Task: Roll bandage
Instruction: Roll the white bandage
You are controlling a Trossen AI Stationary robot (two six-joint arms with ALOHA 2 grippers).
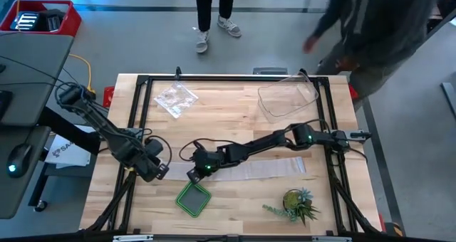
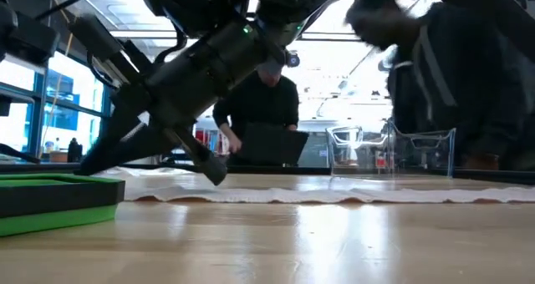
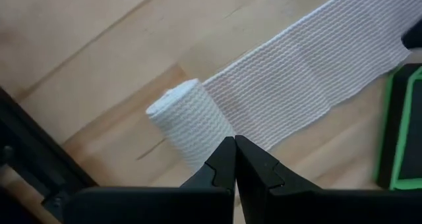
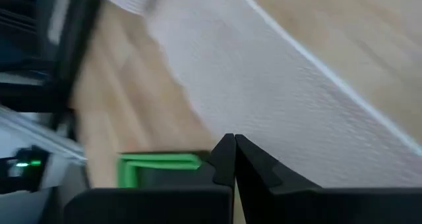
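Two grippers, fingers pressed shut, empty. Left gripper at the rolled left end of the white gauze bandage; right gripper over its flat strip, mid-table.

Open wood far-centre between bag and tub; near side crowded by tray and plant, bandage stretched between.

Bright, even light; right wrist view motion-blurred, person smeared
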